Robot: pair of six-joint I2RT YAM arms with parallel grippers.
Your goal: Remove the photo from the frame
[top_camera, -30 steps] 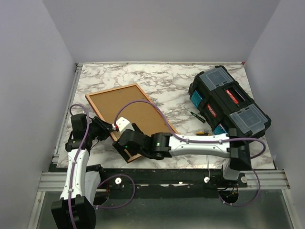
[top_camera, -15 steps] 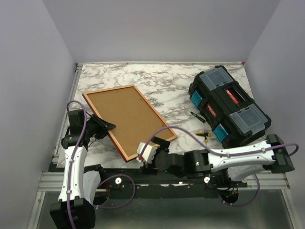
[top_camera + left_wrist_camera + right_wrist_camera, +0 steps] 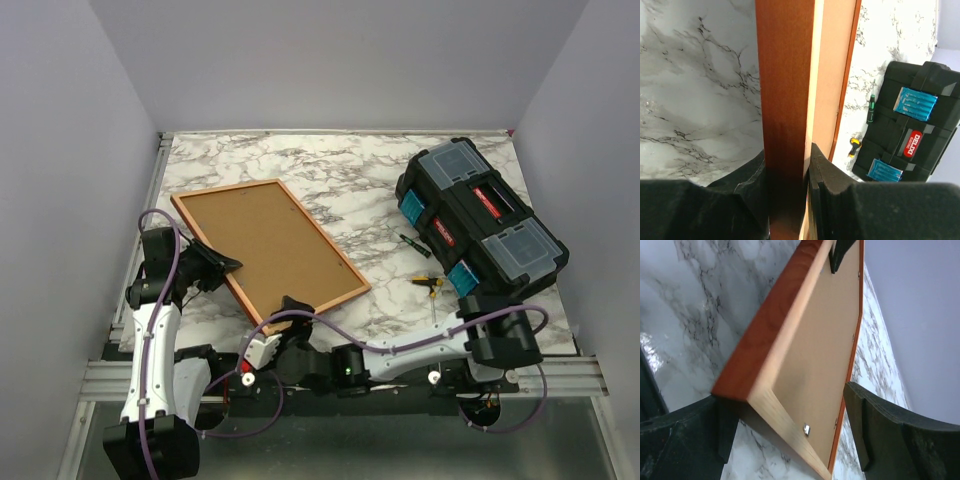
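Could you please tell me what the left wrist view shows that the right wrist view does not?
Only the left wrist view shows the black toolbox and a green screwdriver beside it. Only the right wrist view shows a metal tab on the brown backing and the right claw open around a corner of the frame. Both show the frame, the left claw shut on its edge, and the marble table.

Thin rectangular orange-red wooden frame [image 3: 270,250], back turned up, brown board filling it, picture side out of sight. Lies left of centre in the overhead view, skewed, long sides running from upper left to lower right. Pale raw wood along the inner rim; small metal tabs at the board's edge.
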